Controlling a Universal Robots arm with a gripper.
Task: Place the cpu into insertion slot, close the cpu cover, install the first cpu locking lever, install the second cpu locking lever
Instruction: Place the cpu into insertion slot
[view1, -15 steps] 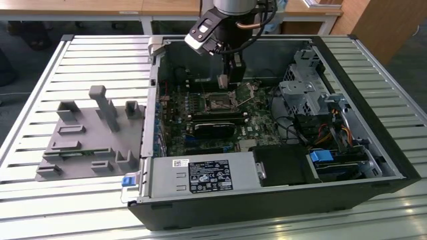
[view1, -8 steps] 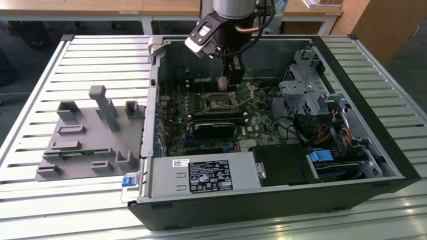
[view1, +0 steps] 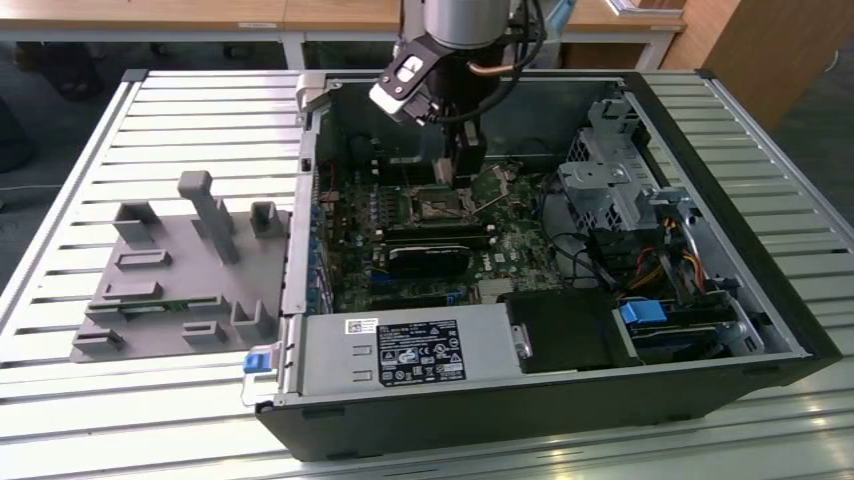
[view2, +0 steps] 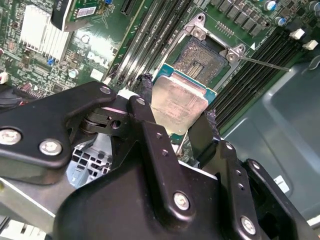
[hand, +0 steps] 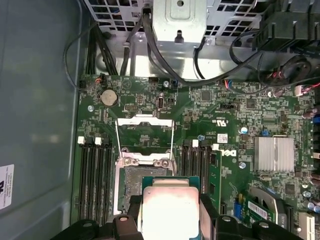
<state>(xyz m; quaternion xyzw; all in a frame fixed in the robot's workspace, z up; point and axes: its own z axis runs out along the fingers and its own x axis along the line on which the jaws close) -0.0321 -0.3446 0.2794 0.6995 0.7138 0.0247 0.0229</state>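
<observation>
The gripper is clamped on the cpu by two opposite edges and holds it just above the insertion slot. In both wrist views the chip hides the near part of the slot. The cpu cover stands open beyond the slot. All of this is inside the open computer case, on its green motherboard.

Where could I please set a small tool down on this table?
Bare slats of the table lie between the grey fixture and the far edge, and again nearer the camera. Inside the computer case it is crowded; the gripper holds the cpu there.
</observation>
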